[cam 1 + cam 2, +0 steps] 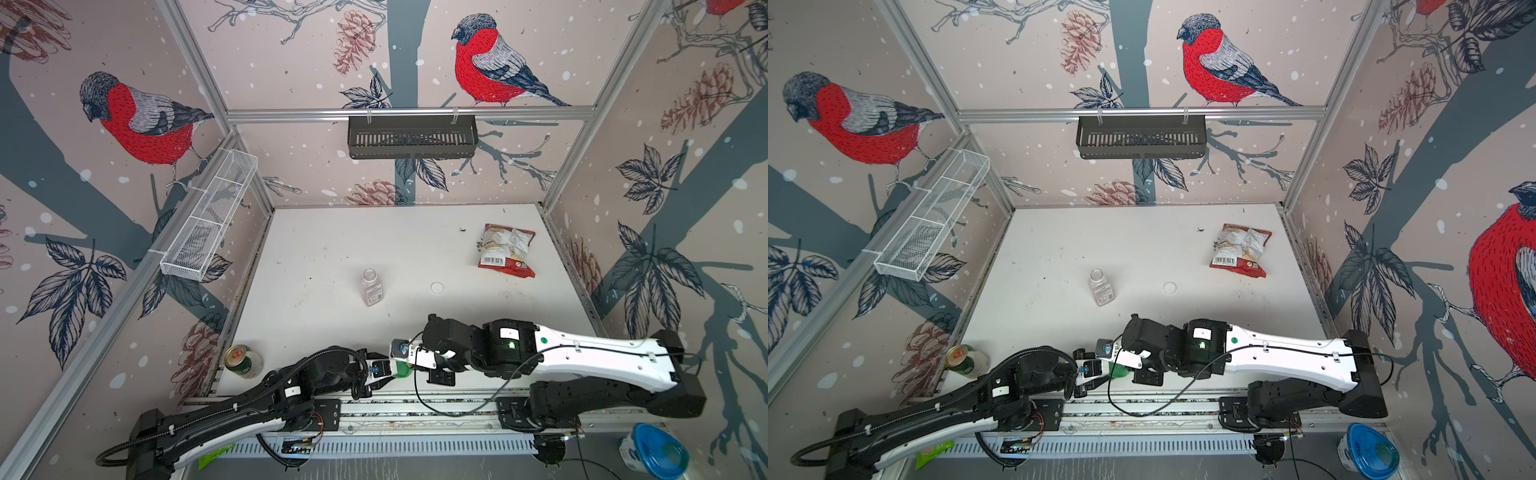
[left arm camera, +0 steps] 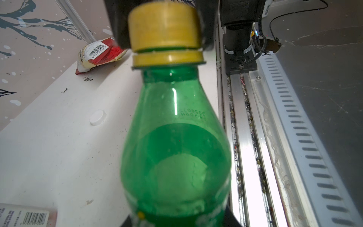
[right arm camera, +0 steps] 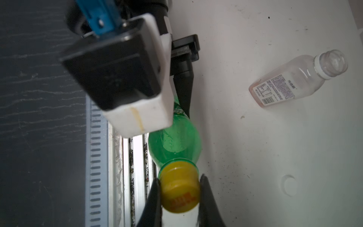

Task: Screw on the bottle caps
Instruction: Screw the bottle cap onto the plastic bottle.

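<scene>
Near the front rail (image 1: 374, 409), green bottle (image 2: 174, 147) points its cap (image 2: 164, 27) rightward.

Pale wallpaper (image 1: 291, 62) with red-breasted birds and grey branches covers three walls (image 1: 519, 178). A black basket (image 1: 411, 137) hangs from the silver back rail (image 1: 291, 115), a white mesh basket (image 1: 208, 220) on the left wall (image 1: 62, 232). The white worktop (image 1: 332, 241) is scuffed; dark floor (image 3: 39, 78) lies past its front edge.

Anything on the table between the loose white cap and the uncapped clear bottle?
Nothing visible: only bare table lies between the white cap and the clear bottle in both top views.
</scene>
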Tool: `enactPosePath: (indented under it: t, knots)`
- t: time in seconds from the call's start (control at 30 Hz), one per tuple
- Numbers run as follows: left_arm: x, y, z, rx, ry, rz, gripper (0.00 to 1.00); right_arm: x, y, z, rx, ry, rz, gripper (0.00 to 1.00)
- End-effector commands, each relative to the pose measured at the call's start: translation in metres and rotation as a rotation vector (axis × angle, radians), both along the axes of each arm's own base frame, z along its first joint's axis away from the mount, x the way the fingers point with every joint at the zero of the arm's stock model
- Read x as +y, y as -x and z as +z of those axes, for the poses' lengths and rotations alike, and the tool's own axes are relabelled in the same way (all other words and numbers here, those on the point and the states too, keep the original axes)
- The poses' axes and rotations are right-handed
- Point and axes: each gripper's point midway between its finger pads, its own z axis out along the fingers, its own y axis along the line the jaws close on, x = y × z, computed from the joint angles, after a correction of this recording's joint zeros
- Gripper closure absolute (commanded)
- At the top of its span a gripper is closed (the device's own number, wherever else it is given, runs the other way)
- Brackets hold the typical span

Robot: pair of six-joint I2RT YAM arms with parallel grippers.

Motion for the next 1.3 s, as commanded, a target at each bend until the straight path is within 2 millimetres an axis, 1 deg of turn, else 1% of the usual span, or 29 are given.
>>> enactPosePath:
  t: [0.0,0.17,0.37,0.47,0.6,0.7,0.77,0.83,0.87,0.97,1.0,1.07,1.1,1.13,1.23,1.27]
  knots:
    - [-0.011,0.007,0.027,-0.083,0.094,-0.079,0.95,0.028,-0.001,0.013,0.176,-0.149,-0.144,1.0]
    - [-0.011,0.007,0.027,-0.084,0.094,-0.077,0.95,0.029,-0.007,0.005,0.338,-0.138,-0.297,1.0]
    - [-0.011,0.007,0.027,-0.083,0.091,-0.081,0.95,0.026,-0.019,-0.008,0.554,-0.074,-0.552,1.0]
    - [-0.011,0.007,0.027,-0.083,0.091,-0.081,0.95,0.028,-0.017,-0.018,0.678,-0.044,-0.641,1.0]
    - [-0.011,0.007,0.027,-0.084,0.094,-0.08,0.95,0.032,-0.009,-0.031,0.836,0.006,-0.736,1.0]
    - [-0.011,0.007,0.027,-0.086,0.093,-0.08,0.95,0.034,-0.006,-0.032,0.9,0.017,-0.776,0.98]
    - [-0.011,0.007,0.027,-0.085,0.094,-0.081,0.95,0.034,-0.01,-0.026,0.878,-0.004,-0.782,0.91]
    - [-0.011,0.007,0.028,-0.086,0.094,-0.082,0.95,0.028,-0.018,-0.019,0.826,-0.035,-0.779,0.85]
    - [-0.011,0.007,0.028,-0.087,0.096,-0.081,0.95,0.025,-0.023,-0.015,0.805,-0.052,-0.781,0.79]
    - [-0.011,0.008,0.028,-0.085,0.097,-0.084,0.95,0.01,-0.036,-0.001,0.679,-0.106,-0.734,0.52]
    - [-0.011,0.008,0.029,-0.086,0.1,-0.084,0.95,0.004,-0.039,0.005,0.618,-0.118,-0.698,0.45]
    - [-0.011,0.008,0.03,-0.087,0.103,-0.085,0.95,-0.009,-0.045,0.014,0.498,-0.129,-0.637,0.39]
    - [-0.011,0.008,0.029,-0.085,0.099,-0.086,0.95,-0.016,-0.049,0.014,0.437,-0.119,-0.616,0.36]
    - [-0.011,0.008,0.028,-0.085,0.098,-0.085,0.95,-0.022,-0.048,0.024,0.4,-0.142,-0.577,0.33]
    - [-0.011,0.008,0.028,-0.085,0.097,-0.085,0.95,-0.03,-0.038,0.041,0.301,-0.157,-0.419,0.31]
    - [-0.011,0.008,0.028,-0.084,0.098,-0.085,0.95,-0.031,-0.031,0.046,0.263,-0.157,-0.356,0.31]
